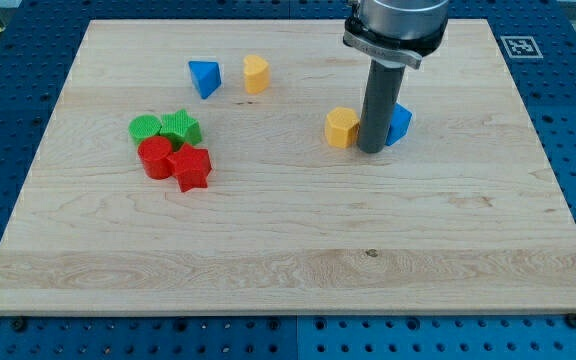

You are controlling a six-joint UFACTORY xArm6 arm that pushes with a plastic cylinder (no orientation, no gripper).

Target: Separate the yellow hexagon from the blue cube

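The yellow hexagon (341, 127) is taken as the landmark on the wooden desk (288, 250). My tip (371, 150) is planted just to its right, wedged between it and the blue cube (399, 122), which is partly hidden behind the rod. No claw is fitted to the rod, so nothing is clenched or released. Well to the hexagon's upper left, a second yellow block (256, 74) and a blue triangular block (204, 77) are seen. Far to its left, a green cylinder (145, 127), a green star (180, 127), a red cylinder (154, 157) and a red star (191, 167) are clustered together.
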